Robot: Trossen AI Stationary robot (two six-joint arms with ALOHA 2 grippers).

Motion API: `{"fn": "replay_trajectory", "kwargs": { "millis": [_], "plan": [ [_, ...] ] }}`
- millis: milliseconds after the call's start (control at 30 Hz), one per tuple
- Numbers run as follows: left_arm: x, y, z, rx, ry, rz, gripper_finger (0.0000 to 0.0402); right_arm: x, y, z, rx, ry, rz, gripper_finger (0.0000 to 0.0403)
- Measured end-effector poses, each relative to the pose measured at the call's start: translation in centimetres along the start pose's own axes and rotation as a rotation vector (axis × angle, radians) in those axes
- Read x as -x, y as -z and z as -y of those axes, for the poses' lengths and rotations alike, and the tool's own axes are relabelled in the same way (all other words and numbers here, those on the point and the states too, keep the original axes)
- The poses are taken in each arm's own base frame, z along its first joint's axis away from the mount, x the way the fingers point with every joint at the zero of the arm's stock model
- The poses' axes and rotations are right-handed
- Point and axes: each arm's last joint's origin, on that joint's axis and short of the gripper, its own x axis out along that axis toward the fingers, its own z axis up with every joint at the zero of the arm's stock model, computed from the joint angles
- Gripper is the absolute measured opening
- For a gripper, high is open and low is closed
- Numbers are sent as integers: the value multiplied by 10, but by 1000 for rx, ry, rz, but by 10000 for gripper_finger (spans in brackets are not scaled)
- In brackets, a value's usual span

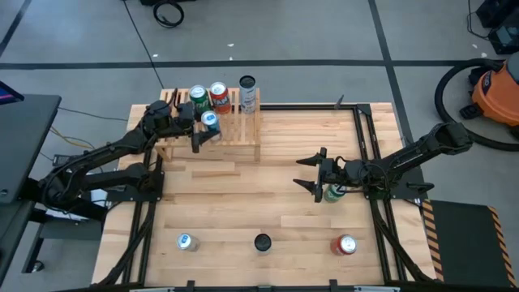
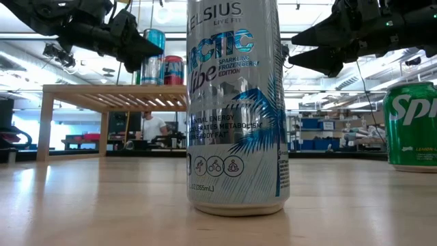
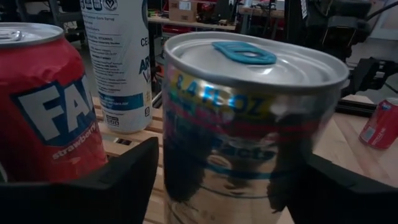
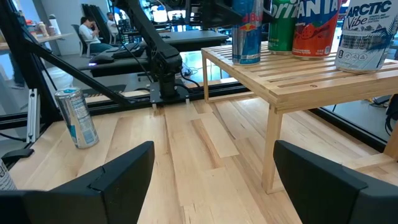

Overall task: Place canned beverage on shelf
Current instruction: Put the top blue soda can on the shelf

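Note:
The light-wood slatted shelf (image 1: 235, 134) stands at the far left of the table. On it stand a green can (image 1: 197, 97), a red can (image 1: 219, 96) and a white can (image 1: 247, 93). My left gripper (image 1: 203, 134) is over the shelf's front part, shut on a blue can with a teal tab (image 3: 249, 124). My right gripper (image 1: 312, 172) is open and empty above the table's right middle. A green Sprite can (image 1: 332, 193) stands on the table just beside it. My left gripper pinches the blue can's side walls (image 3: 177, 155) between its two fingers (image 3: 124, 174), below the rim. The fingers come level from the table's left side. The can stands upright among the shelf's cans. I cannot tell whether its base rests on the slats.
Near the front edge stand a silver-blue can (image 1: 185, 242), a Celsius can (image 1: 262, 242) that fills the low view (image 2: 235, 102), and a red can (image 1: 347, 245). Black frame rails (image 1: 365, 146) run along the table's sides. The shelf's right part has bare slats (image 4: 298, 74).

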Motion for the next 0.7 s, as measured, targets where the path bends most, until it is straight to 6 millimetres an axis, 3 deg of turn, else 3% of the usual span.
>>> {"fn": "replay_trajectory", "kwargs": {
  "millis": [300, 700],
  "plan": [
    [2, -1, 1, 33, -3, 3, 241, 0, 0, 0, 0, 0, 0, 339],
    [18, -2, 9, 47, -5, -27, 246, 0, 0, 0, 0, 0, 0, 339]
  ]
}}
